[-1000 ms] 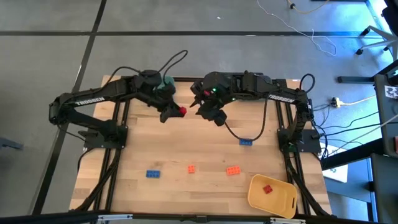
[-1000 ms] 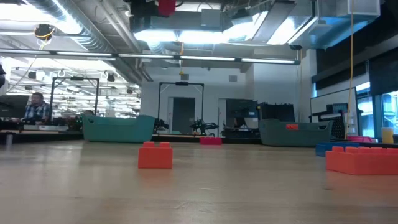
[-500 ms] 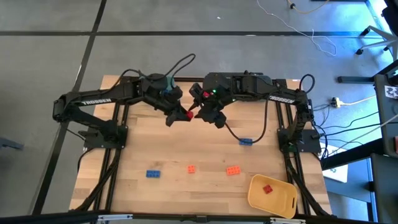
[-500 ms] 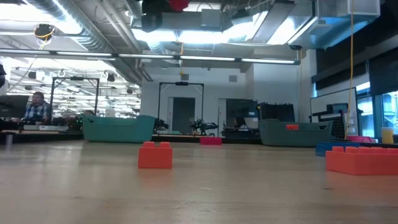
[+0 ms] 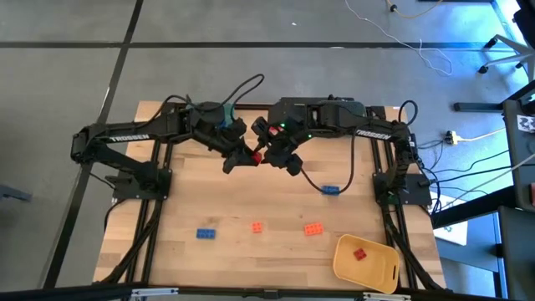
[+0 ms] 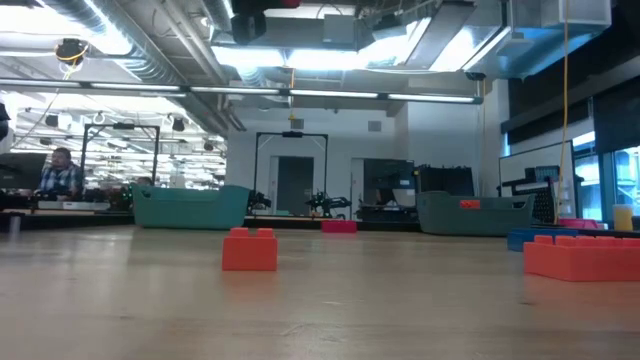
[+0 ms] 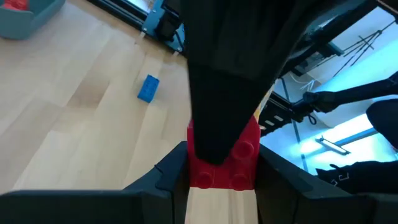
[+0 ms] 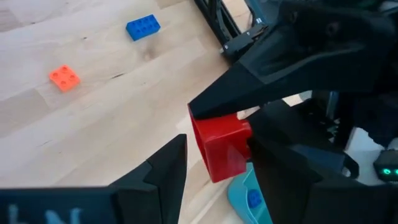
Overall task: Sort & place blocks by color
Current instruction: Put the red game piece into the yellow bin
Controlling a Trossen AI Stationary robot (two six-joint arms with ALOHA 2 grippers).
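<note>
A red block (image 5: 257,156) hangs in mid-air over the far middle of the table, between my two grippers. My left gripper (image 5: 249,156) comes from the left and is shut on it. My right gripper (image 5: 266,155) comes from the right and is open. One of its fingers (image 7: 217,93) lies over the block's studded face, and the block (image 8: 221,146) sits between its two fingers. On the table lie two blue blocks (image 5: 330,191) (image 5: 206,233) and two orange ones (image 5: 257,227) (image 5: 313,229). My left gripper pinches the red block's two opposite sides (image 7: 194,177) between its two fingers (image 7: 168,177). It comes from the table's left, slanting slightly down. The block is lifted clear of the table, studs facing back toward the wrist. My right gripper: I cannot tell whether its fingers touch the block.
A yellow bin (image 5: 380,272) at the near right holds a red block (image 5: 359,254). A teal bin (image 6: 190,207) and a grey-blue bin (image 6: 475,213) stand at the far edge, mostly under the arms. The middle of the table has free room.
My left gripper has carried the red block toward the table's right, up to my right gripper. The right gripper has come a little toward the near edge and the block, so that its fingers now stand around it. The block stays clear of the table.
</note>
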